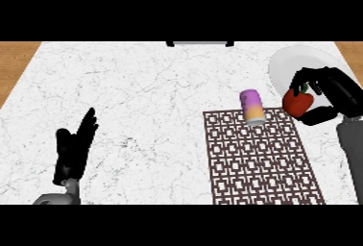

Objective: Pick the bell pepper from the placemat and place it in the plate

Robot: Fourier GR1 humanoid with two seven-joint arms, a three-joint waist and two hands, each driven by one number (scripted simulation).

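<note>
Red bell pepper (297, 103) held in right hand (327, 93), at near-left rim of white plate (301, 60).

Fingers and thumb curled around the pepper, above the far-right corner of the patterned placemat (259, 161). On the mat's far edge, a purple-and-orange can (251, 107) lying on its side. Left hand (74, 146) at near left, fingers straight, holding nothing.

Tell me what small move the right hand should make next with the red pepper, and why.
Probably carry it a little farther up and right, then lower it. The right hand is curled round the bell pepper, which sits just at the plate's lower edge, off the placemat, not yet over the plate's middle.
</note>
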